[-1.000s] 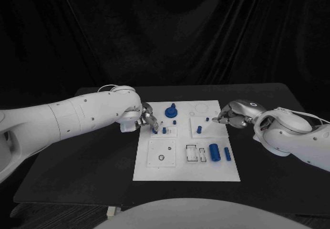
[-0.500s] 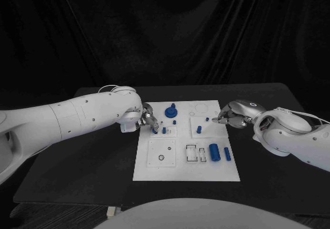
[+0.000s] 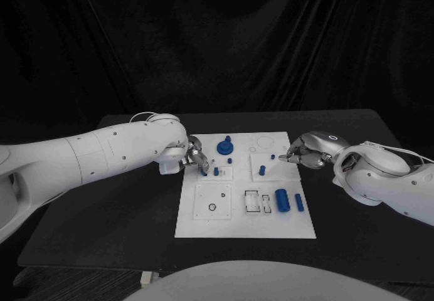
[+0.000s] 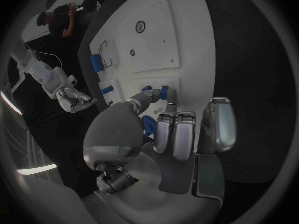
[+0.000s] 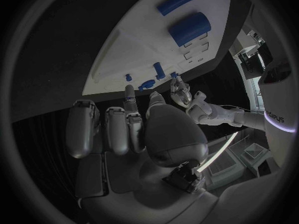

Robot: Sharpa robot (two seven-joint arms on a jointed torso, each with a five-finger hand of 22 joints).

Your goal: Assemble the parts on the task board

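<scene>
Centrally, white task board (image 3: 244, 216), small blue parts (image 3: 282, 200) lying, standing upright

My right robot hand (image 5: 134, 129) hangs with fingers curled, fingertips (image 5: 129, 92) near the edge of the board (image 5: 149, 50). Two large blue parts (image 5: 189, 27) lie on its end nearer my body, small pegs (image 5: 159, 69) farther back. My left robot hand (image 5: 181, 92) reaches in beyond.

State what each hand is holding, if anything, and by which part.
The left hand has its fingertips at a small blue peg on the task board; whether it grips cannot be told. The right hand looks curled, holding nothing visible.
</scene>
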